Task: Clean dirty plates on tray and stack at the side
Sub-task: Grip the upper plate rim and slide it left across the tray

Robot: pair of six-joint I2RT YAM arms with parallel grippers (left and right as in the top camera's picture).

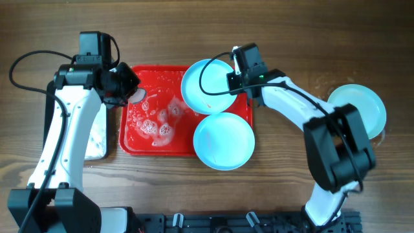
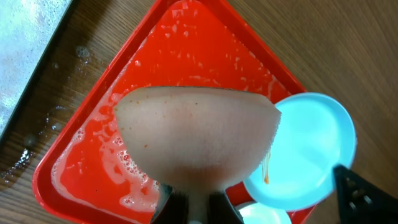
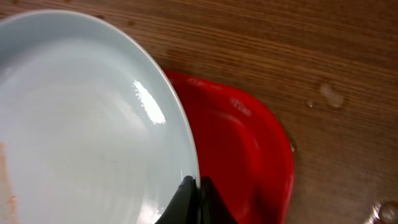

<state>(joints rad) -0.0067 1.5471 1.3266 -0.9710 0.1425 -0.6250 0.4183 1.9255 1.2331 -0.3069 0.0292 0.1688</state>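
Plate [image 1: 206,84] sits at the 1 o'clock corner of the tray [image 1: 184,147], overhanging its top edge. It looks like thin plastic: light, fairly stiff, probably slick with soap and water. The raised rim is the only sensible hold, and a one-edge pinch may let it pivot.

My right gripper [image 3: 194,200] is clamped on that rim at the plate's 3 o'clock, jaws narrow, one finger each side. Can't tell if it's lifted clear. The right arm reaches in from 3 o'clock, elbow bent.

There's an orange-brown streak near the plate's 6 o'clock. My left gripper [image 2: 194,210] holds a sponge [image 2: 196,137] over the tray's 11 o'clock end.

Second plate [image 1: 224,141] is at the tray's 5 o'clock corner. Third plate [image 1: 357,110] is on the table [image 1: 291,39] at 3 o'clock, well apart.
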